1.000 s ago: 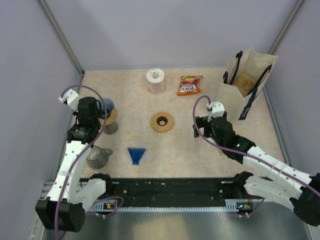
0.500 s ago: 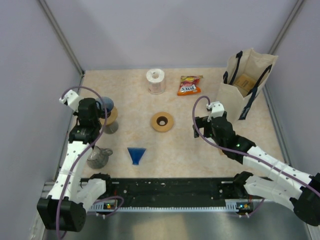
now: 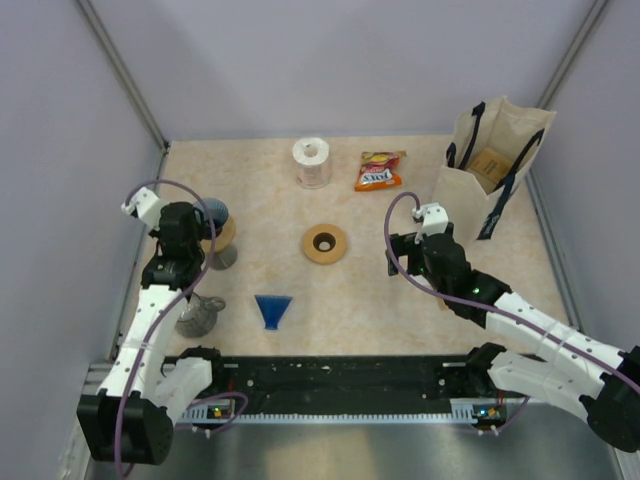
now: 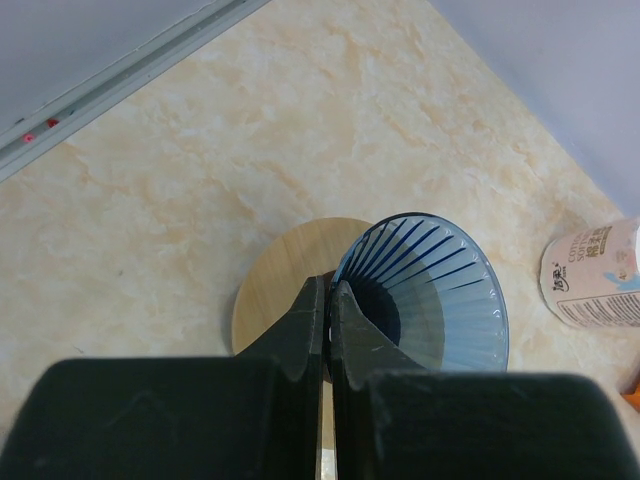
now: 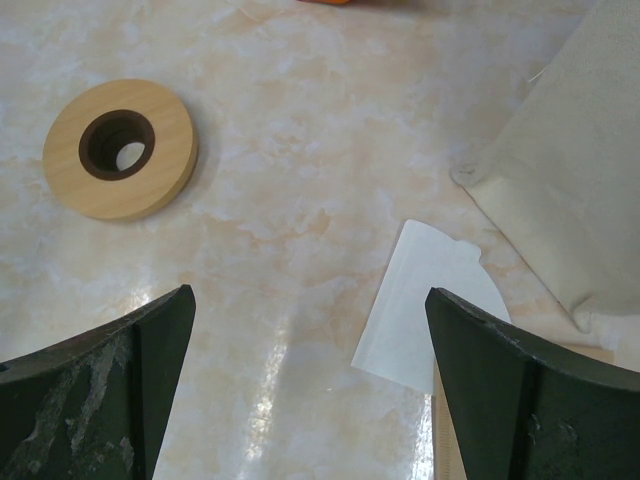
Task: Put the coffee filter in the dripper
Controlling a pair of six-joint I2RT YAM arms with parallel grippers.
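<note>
**Coffee filter** (image 5: 430,300): white paper, flat on the table (image 5: 300,200), just beside the tote bag (image 5: 570,180) and well apart from the dripper. Not yet lifted.

**Right gripper** (image 5: 308,295): fingers spread wide, hanging over the filter's edge — likely posed to come down and pick it up.

**Dripper** (image 4: 425,295): blue ribbed cone, upright on a round wooden stand (image 4: 275,290), mouth up to receive the filter.

**Left gripper** (image 4: 326,285): fingers pressed together at the dripper's near rim — probably steadying it. Whether the rim is nipped between them cannot be told.
</note>
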